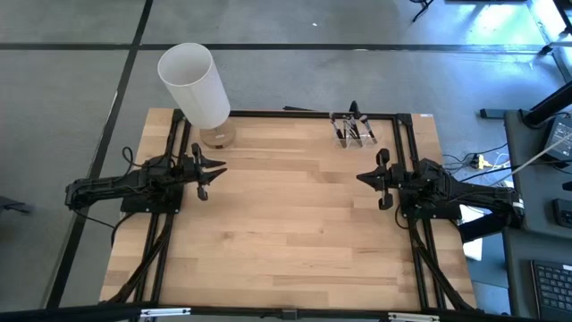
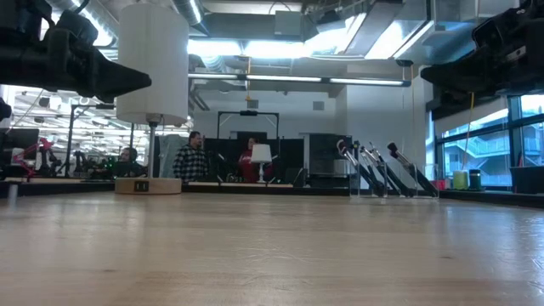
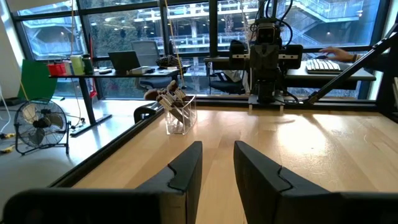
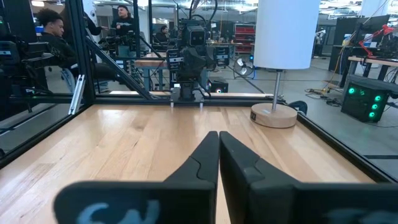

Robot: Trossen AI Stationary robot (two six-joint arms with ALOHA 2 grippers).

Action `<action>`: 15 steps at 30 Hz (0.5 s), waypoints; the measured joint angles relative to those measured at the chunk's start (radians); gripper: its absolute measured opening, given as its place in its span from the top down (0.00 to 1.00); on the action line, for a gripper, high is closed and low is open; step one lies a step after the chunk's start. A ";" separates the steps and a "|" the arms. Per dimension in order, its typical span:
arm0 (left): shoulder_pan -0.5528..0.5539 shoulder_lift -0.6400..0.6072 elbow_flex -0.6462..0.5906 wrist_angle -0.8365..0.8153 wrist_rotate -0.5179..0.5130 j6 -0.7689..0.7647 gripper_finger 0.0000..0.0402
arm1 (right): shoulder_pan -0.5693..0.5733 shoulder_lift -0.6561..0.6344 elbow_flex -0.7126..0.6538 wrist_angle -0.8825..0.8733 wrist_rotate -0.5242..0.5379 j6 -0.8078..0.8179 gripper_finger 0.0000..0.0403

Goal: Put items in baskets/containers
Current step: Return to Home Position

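A small clear plastic holder (image 1: 355,131) stands near the table's far edge, right of centre. Several black-handled makeup brushes (image 1: 354,114) stand in it and lean against its walls. The low view shows the holder (image 2: 367,180) with the brushes (image 2: 374,168) slanting in it. In the left wrist view the holder (image 3: 181,116) is far ahead. No loose brush shows on the table. My left gripper (image 1: 222,170) hovers at the table's left, open (image 3: 217,152), holding nothing. My right gripper (image 1: 360,179) hovers at the table's right, shut (image 4: 219,140) and empty, nearer than the holder.
A tall white cylinder lamp (image 1: 192,82) on a round wooden base (image 4: 274,115) stands at the far left corner, just beyond my left gripper. A black frame rail (image 1: 295,114) edges the table. Bare wood (image 1: 286,233) lies between the arms. People (image 2: 192,158) sit in the room beyond.
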 joint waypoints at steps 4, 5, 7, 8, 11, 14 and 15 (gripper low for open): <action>0.000 0.000 0.000 0.000 0.000 0.000 0.78 | 0.000 0.000 0.000 0.000 0.000 0.000 0.96; 0.000 0.000 0.000 0.000 0.000 0.000 0.78 | 0.000 0.000 0.000 0.000 0.000 0.000 0.95; 0.000 0.000 0.000 0.000 0.000 0.000 0.78 | 0.000 0.000 0.000 0.000 0.000 0.000 0.95; 0.000 0.000 0.000 0.000 0.000 0.000 0.78 | 0.000 0.000 0.000 0.000 0.000 0.000 0.95; 0.000 0.000 0.000 0.000 0.000 0.000 0.78 | 0.000 0.000 0.000 0.000 0.000 0.000 0.95; 0.000 0.000 0.000 0.000 0.000 0.000 0.78 | 0.000 0.000 0.000 0.000 0.000 0.000 0.95; 0.000 0.000 0.000 0.000 0.000 0.000 0.78 | 0.000 0.000 0.000 0.000 0.000 0.000 0.95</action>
